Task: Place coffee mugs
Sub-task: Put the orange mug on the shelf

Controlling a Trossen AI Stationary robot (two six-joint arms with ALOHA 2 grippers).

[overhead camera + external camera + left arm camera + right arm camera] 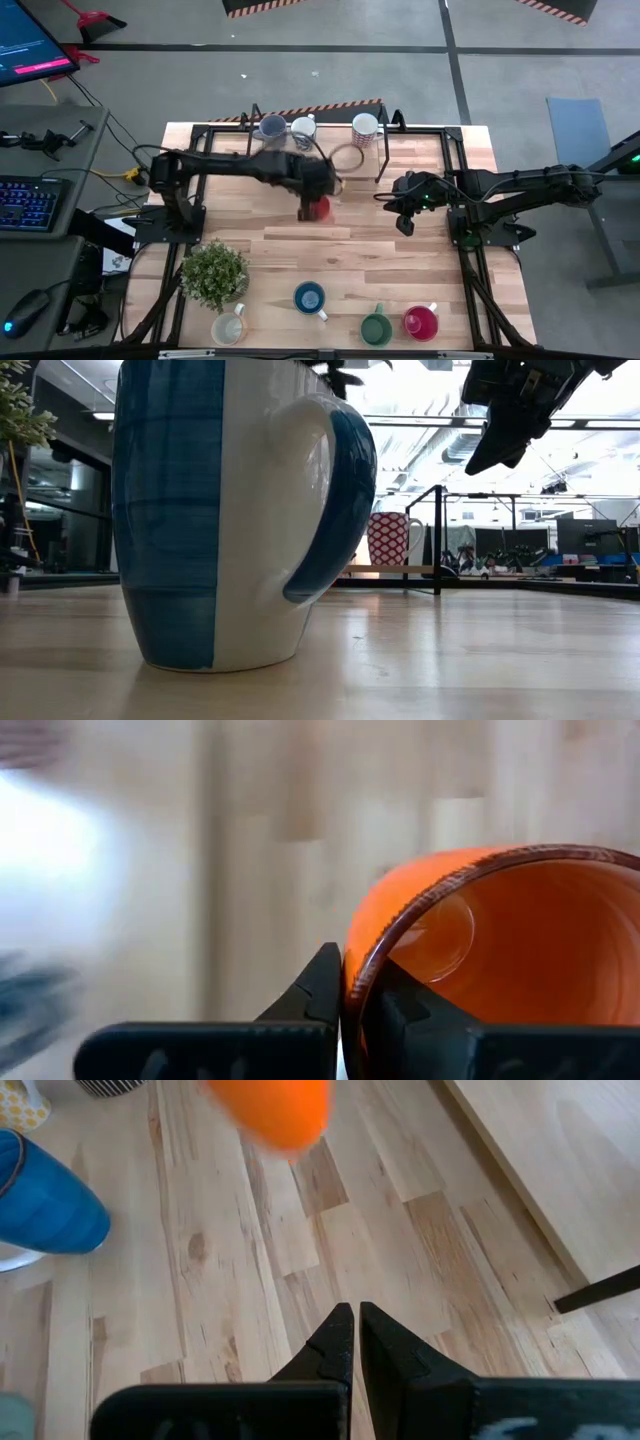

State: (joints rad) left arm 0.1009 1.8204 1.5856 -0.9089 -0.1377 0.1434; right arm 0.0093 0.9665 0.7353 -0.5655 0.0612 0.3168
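Note:
My left gripper (316, 203) is over the middle of the table, shut on the orange mug (500, 935), which shows as a blurred orange shape (280, 1110) in the right wrist view. My right gripper (405, 222) hangs shut and empty right of centre, above the boards (352, 1330). At the far edge stand a grey-blue mug (270, 127), a white mug (303, 130) and a patterned mug (365, 127). Along the near edge stand a cream mug (228, 327), a blue mug (309, 298), a green mug (376, 328) and a red mug (420, 322). My left gripper pinches the orange mug's wall at the rim (352, 982), one finger inside the mug and one outside. The fingers slant down from the table's left. The mug hangs tilted, its mouth toward the wrist camera. Whether its base is off the boards I cannot tell.
A potted green plant (213, 272) stands near the front left. A dark metal frame (440, 140) runs round the table's far and side edges. In the low view the blue mug (220, 510) fills the left half. Bare boards lie between the two rows.

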